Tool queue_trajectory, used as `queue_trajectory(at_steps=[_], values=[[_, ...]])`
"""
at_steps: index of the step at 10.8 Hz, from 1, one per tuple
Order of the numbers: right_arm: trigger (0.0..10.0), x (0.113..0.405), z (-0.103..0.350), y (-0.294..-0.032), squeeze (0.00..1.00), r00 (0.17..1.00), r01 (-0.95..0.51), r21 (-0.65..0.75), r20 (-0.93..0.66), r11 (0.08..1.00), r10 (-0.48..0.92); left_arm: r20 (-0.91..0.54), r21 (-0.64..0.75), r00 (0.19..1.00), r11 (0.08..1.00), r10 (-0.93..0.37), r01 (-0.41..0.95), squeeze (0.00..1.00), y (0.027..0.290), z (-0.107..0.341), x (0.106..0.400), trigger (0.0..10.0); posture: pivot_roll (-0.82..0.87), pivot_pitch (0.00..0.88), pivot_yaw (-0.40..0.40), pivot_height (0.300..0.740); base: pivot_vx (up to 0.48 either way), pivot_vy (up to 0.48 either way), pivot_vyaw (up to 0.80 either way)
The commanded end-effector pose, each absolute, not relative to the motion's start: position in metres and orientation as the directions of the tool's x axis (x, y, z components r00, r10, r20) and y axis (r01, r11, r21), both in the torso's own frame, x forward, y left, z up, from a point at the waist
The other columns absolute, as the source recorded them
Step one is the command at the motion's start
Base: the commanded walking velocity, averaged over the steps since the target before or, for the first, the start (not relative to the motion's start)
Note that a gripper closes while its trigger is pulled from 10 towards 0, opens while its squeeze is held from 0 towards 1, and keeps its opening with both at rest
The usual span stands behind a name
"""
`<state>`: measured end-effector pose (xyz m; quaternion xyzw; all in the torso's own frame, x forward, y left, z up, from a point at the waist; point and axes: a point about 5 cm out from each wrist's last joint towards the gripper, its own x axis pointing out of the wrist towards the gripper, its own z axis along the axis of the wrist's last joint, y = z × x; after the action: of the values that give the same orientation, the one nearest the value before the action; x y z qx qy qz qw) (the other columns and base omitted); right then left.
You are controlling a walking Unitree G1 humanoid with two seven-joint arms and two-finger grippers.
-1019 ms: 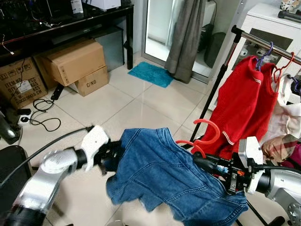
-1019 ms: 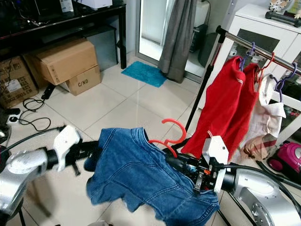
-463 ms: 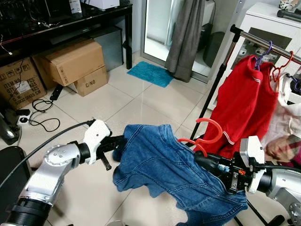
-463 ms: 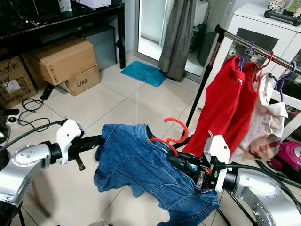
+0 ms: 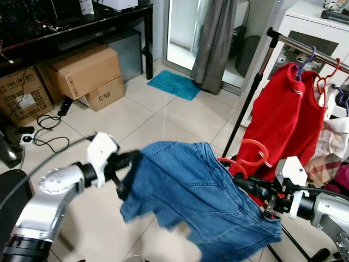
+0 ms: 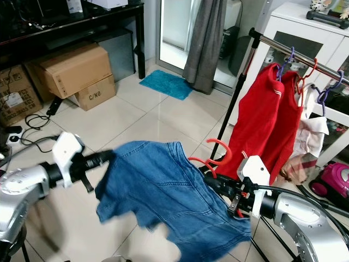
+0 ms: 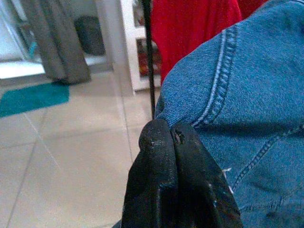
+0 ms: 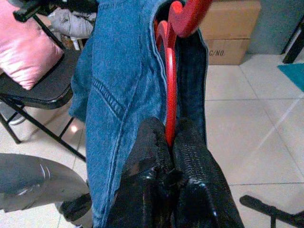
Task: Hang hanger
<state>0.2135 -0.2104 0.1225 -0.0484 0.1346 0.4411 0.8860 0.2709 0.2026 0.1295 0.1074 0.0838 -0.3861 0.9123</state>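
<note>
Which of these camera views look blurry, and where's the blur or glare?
Left eye view: denim garment smeared along its lower edge, floor tiles slightly glossy. Right eye view: same smear. Left wrist view: soft overall, left hand included. Right wrist view: sharper, red hanger crisp.

two cardboard boxes [image 5: 87, 73] stacked under black desk [image 5: 76, 30], teal mat [image 5: 175, 85] by grey curtain [image 5: 215, 43], black cable [image 5: 46, 134] on tiled floor [image 5: 136, 120], white cabinet [image 5: 311, 27], pink item [image 6: 330, 183], possibly a vacuum, pink cushion [image 8: 26, 52] on black chair [image 8: 42, 90]
</note>
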Motion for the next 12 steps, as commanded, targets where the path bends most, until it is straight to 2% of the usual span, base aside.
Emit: queue_trajectory(at_steps=[1,3,4,7,8,9,10,12], values=[[10.0,0.216,0.129,-0.220,0.00,0.603,-0.781,-0.022,-0.286,0.624,0.744,-0.198,0.159,0.733,0.716,-0.651,0.680,0.00,0.210,0.139,0.274,0.0,0.03,0.016,-0.029,0.740,0.000,0.000,0.00],[10.0,0.211,0.132,-0.222,0.00,0.584,-0.798,-0.013,-0.267,0.603,0.767,-0.155,0.168,0.812,0.795,-0.562,0.583,0.00,0.228,0.145,0.279,0.0,0.03,0.013,-0.029,0.740,0.000,0.000,0.00],[10.0,0.211,0.135,-0.225,0.00,0.588,-0.796,-0.012,-0.258,0.606,0.767,-0.176,0.171,0.828,0.811,-0.533,0.559,0.00,0.236,0.139,0.276,0.0,0.03,0.010,-0.029,0.740,0.000,0.000,0.00],[10.0,0.211,0.138,-0.222,0.00,0.562,-0.817,-0.017,-0.245,0.577,0.790,-0.184,0.167,0.821,0.806,-0.540,0.568,0.00,0.231,0.134,0.275,0.0,0.02,0.007,-0.033,0.740,0.000,0.000,0.00],[10.0,0.211,0.140,-0.220,0.00,0.553,-0.824,-0.016,-0.238,0.566,0.798,-0.182,0.194,0.832,0.810,-0.524,0.553,0.00,0.229,0.135,0.278,10.0,0.03,0.011,-0.034,0.740,0.000,0.000,0.00],[10.0,0.211,0.140,-0.219,0.00,0.550,-0.826,-0.015,-0.235,0.563,0.801,-0.171,0.184,0.835,0.815,-0.523,0.549,0.46,0.230,0.137,0.280,10.0,0.03,0.013,-0.033,0.740,0.000,0.000,0.00],[10.0,0.211,0.140,-0.219,0.00,0.547,-0.829,-0.015,-0.233,0.559,0.804,-0.159,0.158,0.830,0.816,-0.535,0.556,1.00,0.232,0.140,0.281,10.0,0.03,0.013,-0.033,0.740,0.000,0.000,0.00],[10.0,0.211,0.140,-0.219,0.00,0.548,-0.828,-0.014,-0.232,0.561,0.803,-0.149,0.195,0.833,0.810,-0.532,0.552,1.00,0.234,0.143,0.280,10.0,0.03,0.013,-0.033,0.740,0.000,0.000,0.00]])
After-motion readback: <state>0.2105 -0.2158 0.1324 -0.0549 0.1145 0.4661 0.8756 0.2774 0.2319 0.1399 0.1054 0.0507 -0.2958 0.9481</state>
